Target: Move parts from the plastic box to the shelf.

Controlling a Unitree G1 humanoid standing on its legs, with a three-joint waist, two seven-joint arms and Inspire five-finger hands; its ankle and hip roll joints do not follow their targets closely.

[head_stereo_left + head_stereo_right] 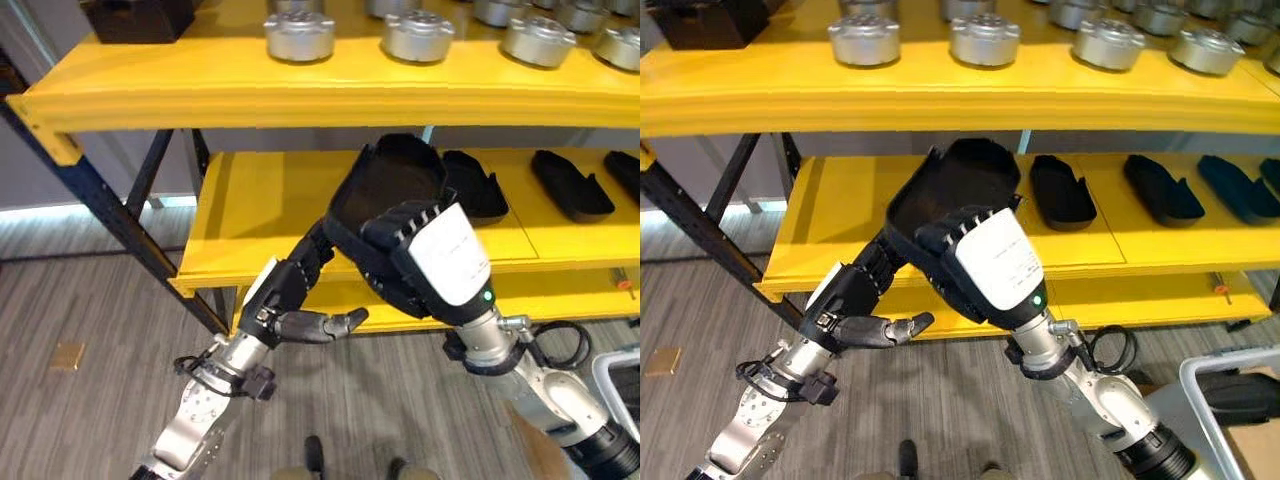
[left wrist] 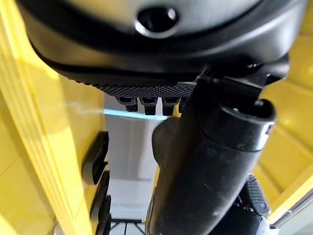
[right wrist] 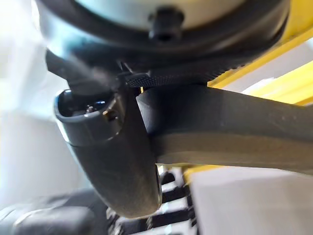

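Holding one black part [image 1: 390, 185], right hand, four more shelved

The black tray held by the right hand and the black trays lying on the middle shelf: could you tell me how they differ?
The held black tray is tilted, its hollow facing the camera; the shelved black trays lie flat. The held one sits in the right hand, with the left hand below it; the shelved ones rest untouched in a row. All are black moulded parts.

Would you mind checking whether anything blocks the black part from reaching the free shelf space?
Nothing visible does. The right hand holds the black part before the middle shelf, whose left stretch is bare; the other black parts lie further right.
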